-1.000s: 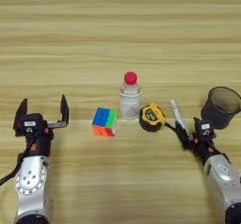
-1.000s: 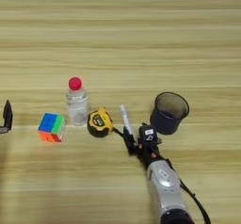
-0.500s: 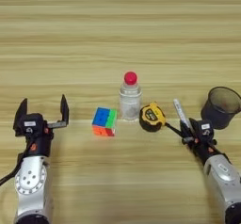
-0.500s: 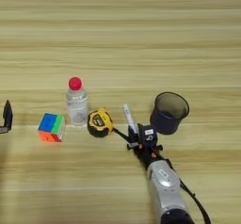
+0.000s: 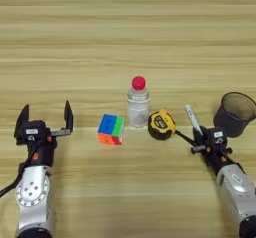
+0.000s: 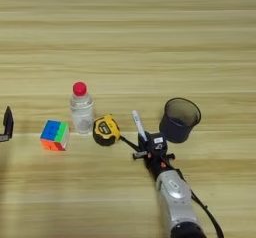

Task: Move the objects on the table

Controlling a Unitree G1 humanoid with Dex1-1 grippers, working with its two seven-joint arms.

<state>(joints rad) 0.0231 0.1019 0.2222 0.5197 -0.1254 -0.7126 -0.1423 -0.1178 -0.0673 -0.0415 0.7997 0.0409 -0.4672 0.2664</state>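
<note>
- Marker (image 6: 138, 125) has shifted slightly right versus 1 s ago, its lower end at right gripper (image 6: 150, 147), apparently clamped there.
- Left gripper (image 5: 45, 122) parked, spread open.
- Judgement: lift clear of tape measure (image 6: 105, 130) beside it.

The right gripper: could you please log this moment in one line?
right gripper: at marker | marker: held in right gripper, beside cup | left gripper: jaws open, idle

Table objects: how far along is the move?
Nothing but the marker looks moved yet: puzzle cube, bottle, tape measure and cup stand in a row. In hand: right gripper sits at the marker. Left gripper is open, beside the cube.
</note>
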